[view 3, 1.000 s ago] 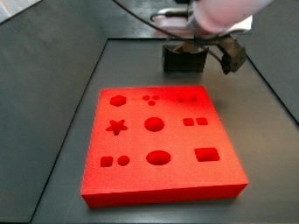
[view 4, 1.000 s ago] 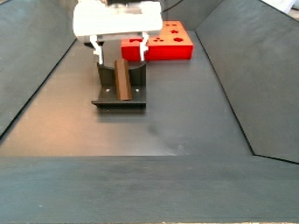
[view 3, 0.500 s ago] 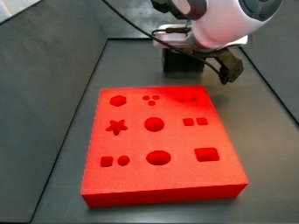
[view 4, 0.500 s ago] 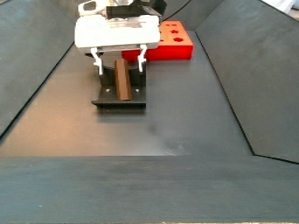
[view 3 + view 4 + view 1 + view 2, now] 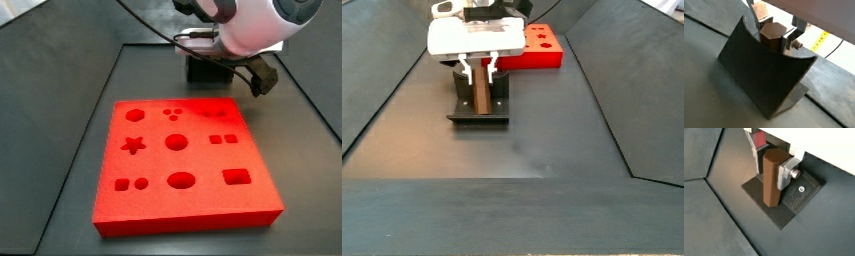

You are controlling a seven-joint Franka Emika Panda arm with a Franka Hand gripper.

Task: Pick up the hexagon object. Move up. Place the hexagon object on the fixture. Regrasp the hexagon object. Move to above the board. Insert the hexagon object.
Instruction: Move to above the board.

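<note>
In a side view the fixture [image 5: 480, 107] sat on the dark floor with the brown peg [image 5: 481, 88] leaning at a slant in it. The gripper [image 5: 480, 66] stood over the peg's top end, jaws closed on it, and the red board [image 5: 539, 48] lay beyond to the right

The hexagon object [image 5: 773, 178] is a dark-brown peg with flat sides, resting in the fixture [image 5: 791, 203], a dark holder on a base plate. The end effector [image 5: 477, 68] is closed around the peg. The board [image 5: 181, 165], a thick red slab with shaped cutouts, lies near the fixture.
</note>
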